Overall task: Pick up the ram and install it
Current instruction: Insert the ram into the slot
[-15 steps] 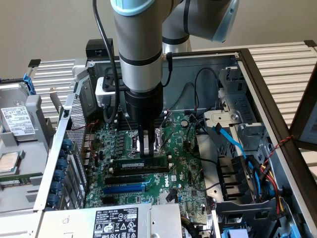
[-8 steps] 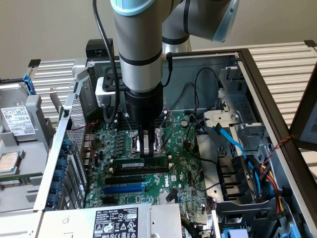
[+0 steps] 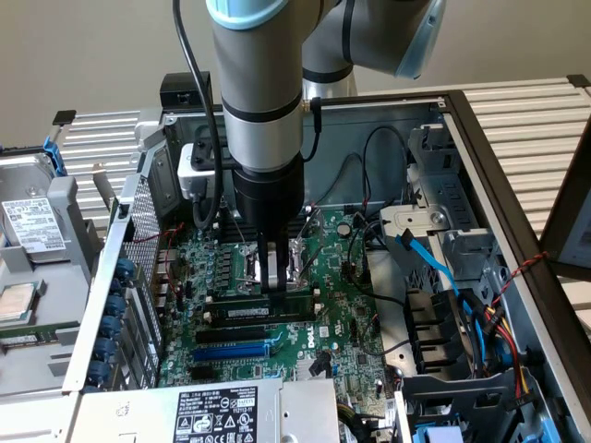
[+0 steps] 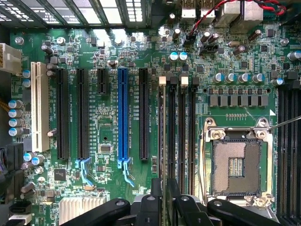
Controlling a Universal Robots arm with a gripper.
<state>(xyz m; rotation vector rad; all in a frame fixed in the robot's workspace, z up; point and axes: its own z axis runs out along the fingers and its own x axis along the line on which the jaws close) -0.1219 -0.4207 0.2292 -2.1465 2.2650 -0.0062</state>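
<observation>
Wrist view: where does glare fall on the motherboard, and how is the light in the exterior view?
Wrist view: white glare washes the motherboard edge beside the vent grille; the CPU socket is evenly lit. Exterior view: the board lies dim inside the case under the arm, while the slatted surface outside is bright.

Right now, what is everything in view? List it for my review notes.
ram: one, green with a white label, along a memory slot under the end effector
motherboard: one, green, inside the open case
blue slot: one, blue, nearer the camera than the ram
CPU socket: one, silver-framed, empty, beside the memory slots
blue cable: one, at the exterior view's right of the board
case: one, grey metal with a dark rim
hard drive: one, silver, outside the case at the exterior view's left
robot arm: one, grey, above the board
end effector: one, black, at the ram
</observation>
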